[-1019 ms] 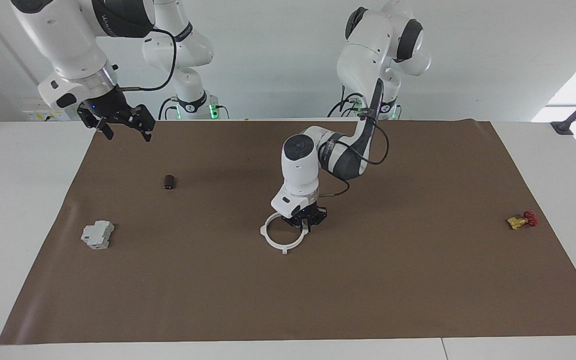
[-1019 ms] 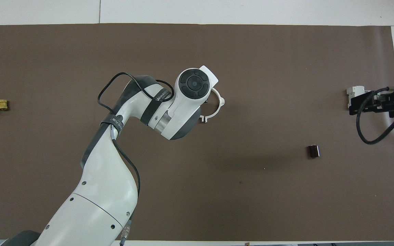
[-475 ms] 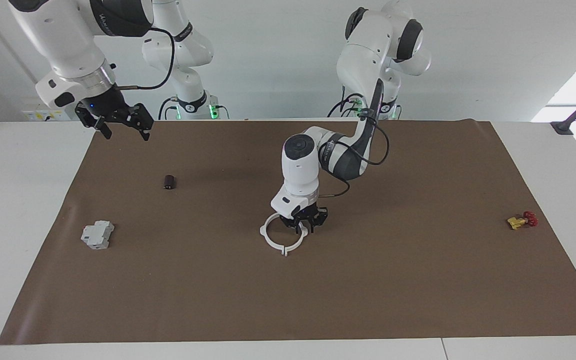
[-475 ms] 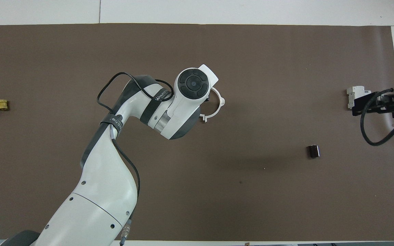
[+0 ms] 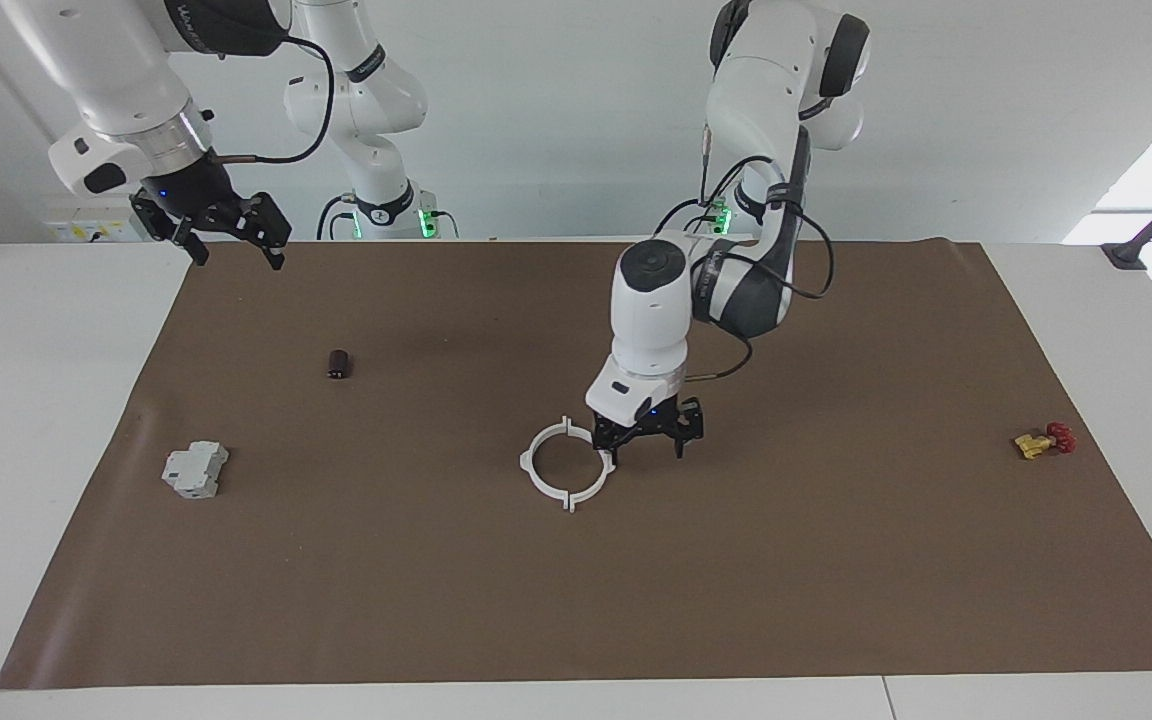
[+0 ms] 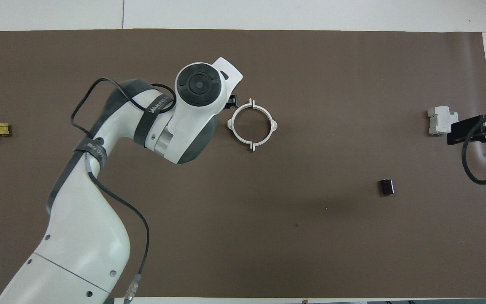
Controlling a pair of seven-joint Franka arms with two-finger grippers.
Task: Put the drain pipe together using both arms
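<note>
Robotics lab bench. Two white arms (image 5: pixel 656 300) mounted at the edge of a white table (image 5: pixel 36 400), brown mat (image 5: pixel 736 580) spread as work surface. Bare white wall, green status lights at the bases, black camera clamp (image 5: pixel 1151 235) on the table edge.

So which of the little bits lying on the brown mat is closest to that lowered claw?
The white ring, lying flat right beside the left gripper. The grey block, dark piece and yellow-and-red piece all lie off toward the table's ends.

White wall (image 5: pixel 556 120), brown-matted table (image 5: pixel 836 600)
</note>
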